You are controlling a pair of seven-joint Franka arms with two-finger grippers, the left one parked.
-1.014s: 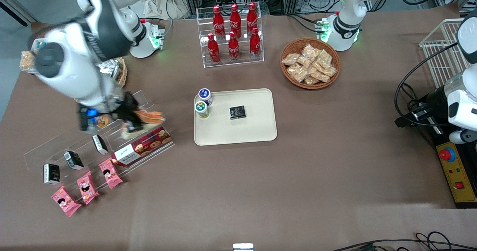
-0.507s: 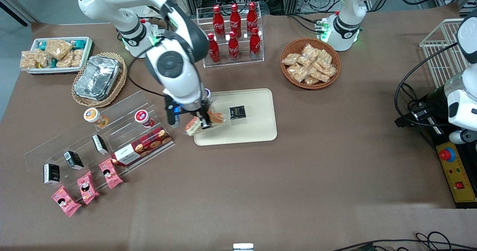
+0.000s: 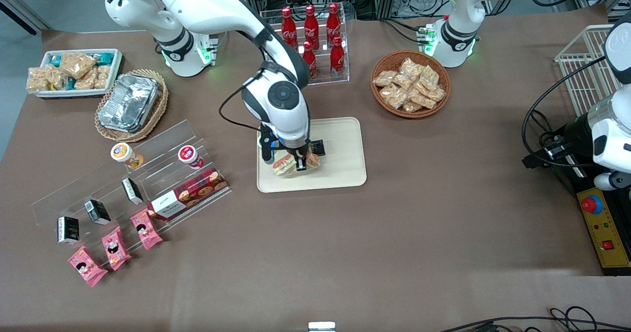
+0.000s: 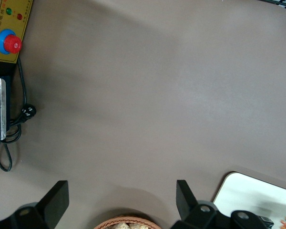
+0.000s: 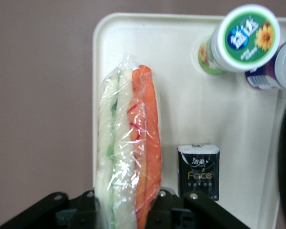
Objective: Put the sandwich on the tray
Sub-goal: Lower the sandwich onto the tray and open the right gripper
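Note:
My right gripper (image 3: 299,163) is shut on the sandwich (image 3: 287,164), a clear-wrapped wedge with pale bread and orange filling. It holds it over the cream-beige tray (image 3: 345,169), above the part of the tray nearest the front camera and toward the working arm's end. In the right wrist view the sandwich (image 5: 128,143) stands between my two fingers (image 5: 159,205), just above the tray (image 5: 176,105) along one of its edges. I cannot tell whether it touches the tray.
On the tray are a small black packet (image 3: 315,148) and, in the right wrist view, a green-lidded cup (image 5: 238,38) and a purple one (image 5: 276,71). A cola bottle rack (image 3: 308,41), a snack basket (image 3: 410,83), a foil tray (image 3: 127,102) and an acrylic stand with a biscuit box (image 3: 190,193) surround it.
My right gripper carried the sandwich from the acrylic stand across the table to above the tray, then farther in over the tray.

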